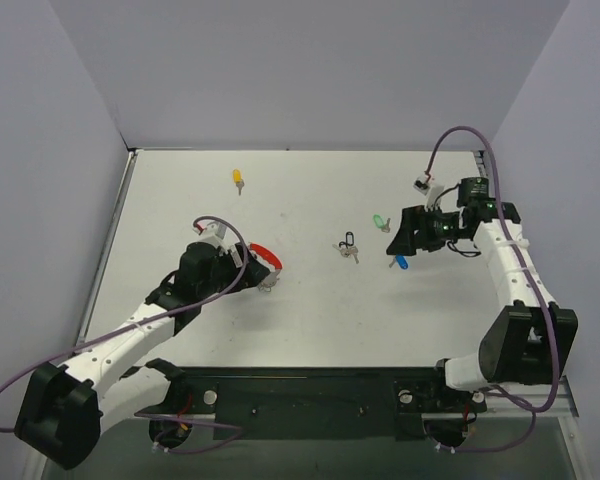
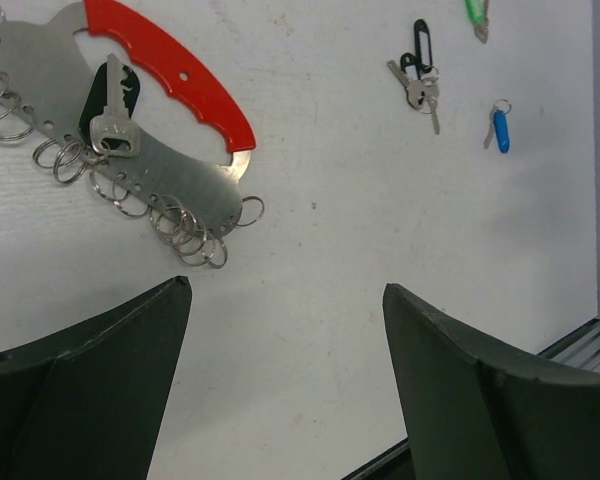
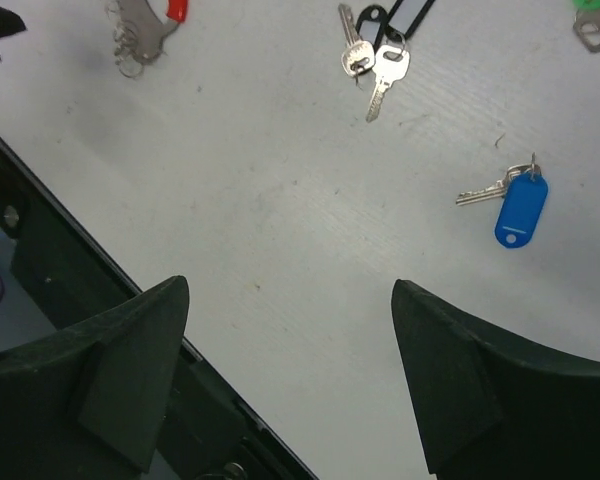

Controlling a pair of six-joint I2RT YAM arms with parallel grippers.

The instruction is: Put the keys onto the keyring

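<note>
blue-tagged key [image 3: 520,208] loose on the surface [image 1: 310,320], well right of the keyring [image 2: 185,180]. left gripper [image 2: 287,288] near the keyring, released, empty. right gripper [image 3: 290,285] far right of the keyring, released, empty.
</note>
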